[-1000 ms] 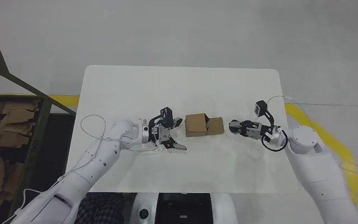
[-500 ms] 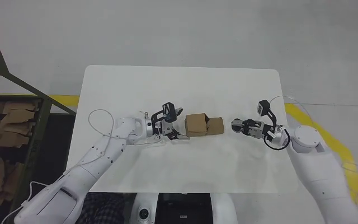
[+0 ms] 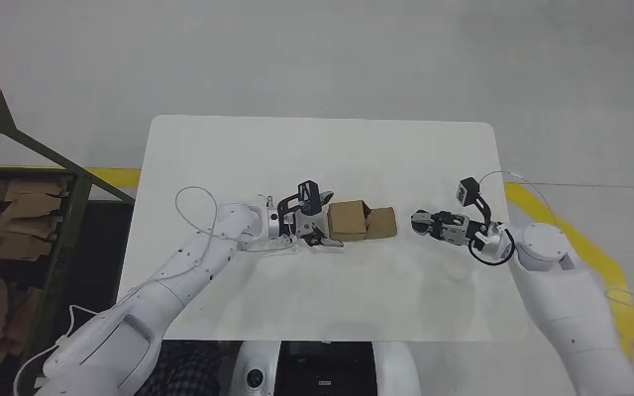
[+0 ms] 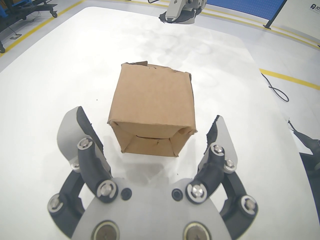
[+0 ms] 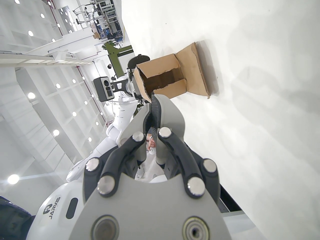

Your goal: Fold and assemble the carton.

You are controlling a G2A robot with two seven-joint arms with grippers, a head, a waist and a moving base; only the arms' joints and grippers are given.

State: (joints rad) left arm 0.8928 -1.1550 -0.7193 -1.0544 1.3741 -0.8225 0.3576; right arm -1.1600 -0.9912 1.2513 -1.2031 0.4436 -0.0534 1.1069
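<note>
A small brown cardboard carton (image 3: 355, 220) lies on its side at the middle of the white table (image 3: 317, 158). Its near end (image 4: 150, 139) has flaps folded inward; its far end (image 5: 160, 79) stands open, one flap (image 5: 198, 69) flat on the table. My left gripper (image 3: 324, 235) is open just left of the carton, its fingers (image 4: 80, 126) on either side of the folded end, apart from it. My right gripper (image 3: 417, 223) is shut, empty, a short way right of the carton's open end, and seen beyond the carton as well (image 4: 175, 19).
A thin cable (image 3: 193, 198) loops over the table beside the left arm. Flattened cardboard (image 3: 30, 213) sits in a rack off the table's left side. Bare white tabletop lies behind and in front of the carton.
My left gripper has moved right, from below-left of the carton up to its folded end. The right gripper has drawn back slightly to the right. The carton has not moved.
</note>
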